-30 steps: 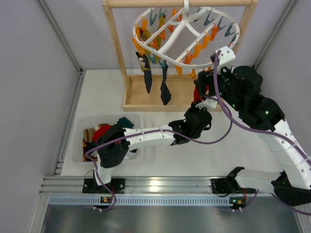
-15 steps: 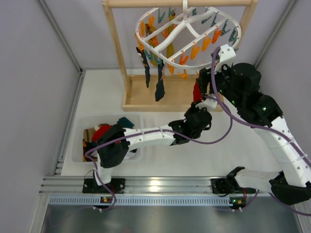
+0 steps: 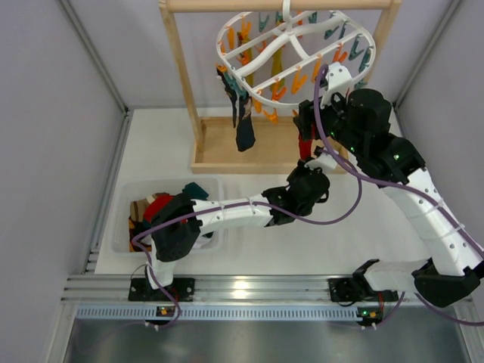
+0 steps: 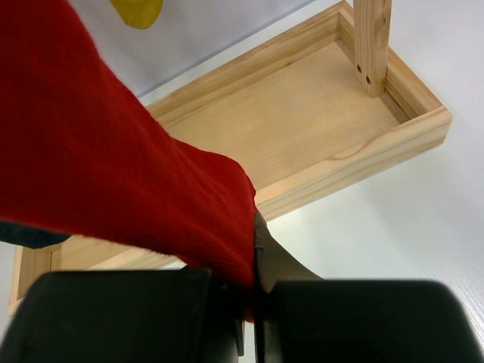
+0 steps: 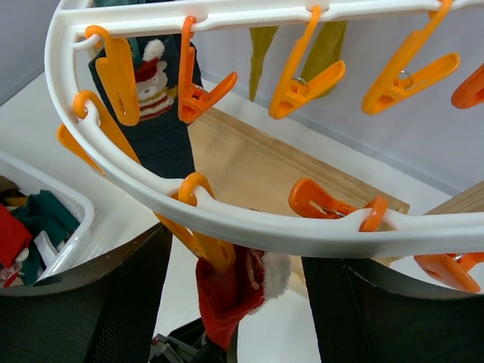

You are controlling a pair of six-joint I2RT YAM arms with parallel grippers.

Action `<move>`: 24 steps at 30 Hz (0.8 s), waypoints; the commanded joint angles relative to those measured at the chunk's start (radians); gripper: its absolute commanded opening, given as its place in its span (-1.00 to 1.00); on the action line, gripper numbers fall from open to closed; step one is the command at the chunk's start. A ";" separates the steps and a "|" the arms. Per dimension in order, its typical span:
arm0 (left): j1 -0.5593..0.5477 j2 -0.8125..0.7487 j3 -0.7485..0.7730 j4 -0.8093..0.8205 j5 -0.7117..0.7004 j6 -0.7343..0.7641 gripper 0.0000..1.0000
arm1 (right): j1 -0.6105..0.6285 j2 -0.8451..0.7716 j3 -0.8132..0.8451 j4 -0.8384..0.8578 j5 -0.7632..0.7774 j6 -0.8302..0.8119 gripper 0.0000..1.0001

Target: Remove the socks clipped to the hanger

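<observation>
The white oval hanger hangs tilted from the wooden stand, its rim crossing the right wrist view. A red sock with a white cuff hangs from an orange peg on that rim. My right gripper is open, a finger on each side of that peg with a gap to both. Below, my left gripper is shut on the red sock's lower end. A dark sock with a bear pattern and mustard socks stay clipped.
The stand's wooden base tray and upright post lie just beyond my left gripper. A clear bin holding loose socks sits front left on the table. Many orange and teal pegs dangle around the rim.
The hanger hangs in about the same place, with the dark socks now closer together. My right gripper has moved left and narrowed slightly. The left arm has held still.
</observation>
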 commanded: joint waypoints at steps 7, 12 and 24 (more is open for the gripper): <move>0.000 -0.035 0.010 0.014 0.023 -0.004 -1.00 | 0.015 0.049 0.029 0.171 -0.002 0.025 0.27; 0.000 -0.032 0.012 0.014 0.023 0.003 -1.00 | 0.041 0.007 -0.049 0.250 0.015 0.048 0.28; 0.000 -0.026 0.015 0.011 0.024 -0.001 -1.00 | 0.076 -0.053 -0.077 0.246 0.052 0.019 0.33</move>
